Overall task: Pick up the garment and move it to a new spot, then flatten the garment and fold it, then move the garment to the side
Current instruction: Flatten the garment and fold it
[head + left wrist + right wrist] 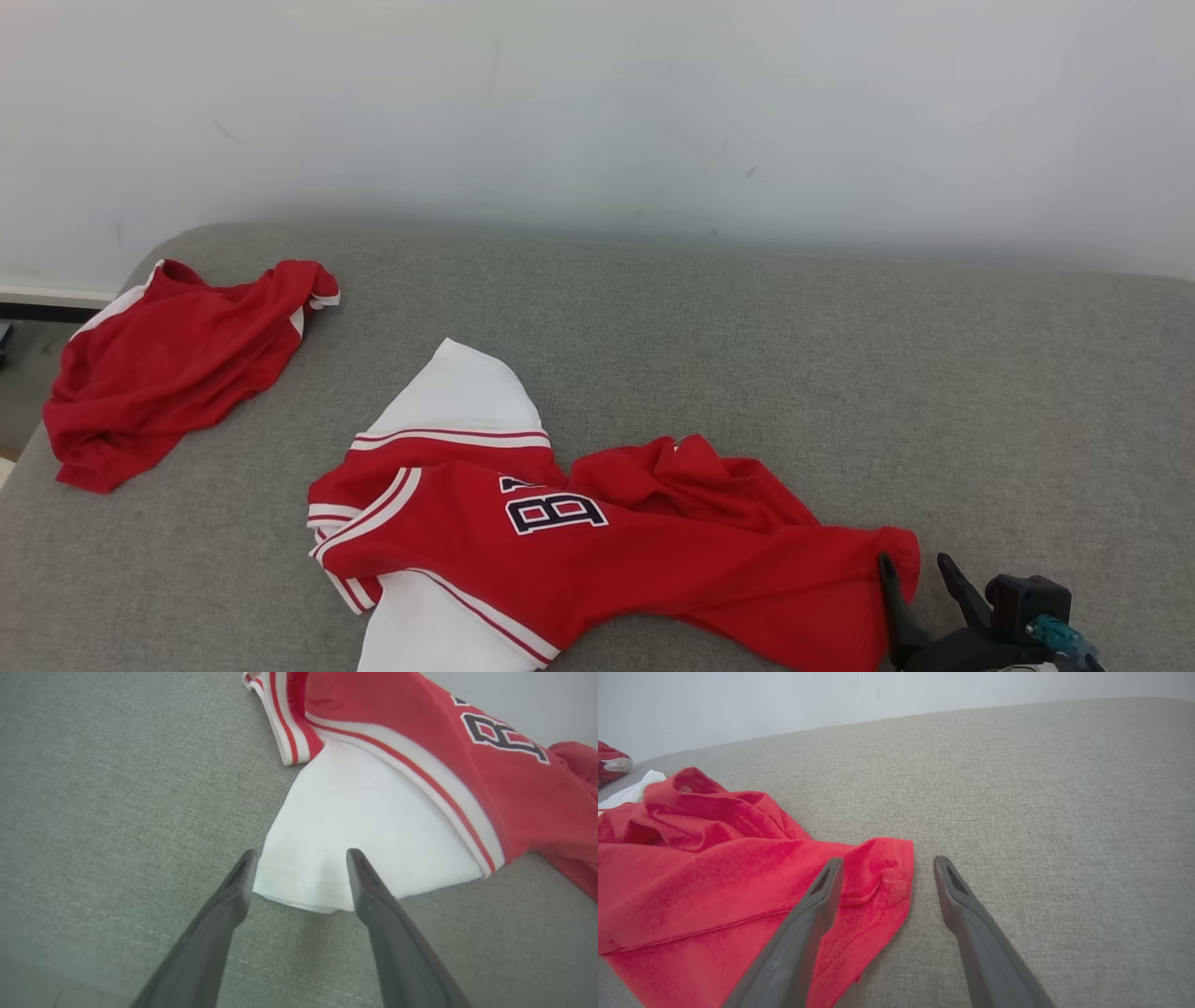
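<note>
The garment (597, 551), a red jersey with white sleeves and dark lettering, lies rumpled across the front of the grey cushion (840, 373). My right gripper (920, 565) stands open at the jersey's red right corner (882, 877), holding nothing. In the left wrist view my left gripper (301, 856) is open just above the edge of the white sleeve (355, 844), nothing clamped between its fingers.
A second red garment (177, 359) lies bunched at the cushion's far left corner. A pale wall (597, 112) runs behind the cushion. Bare grey fabric stretches to the right and behind the jersey.
</note>
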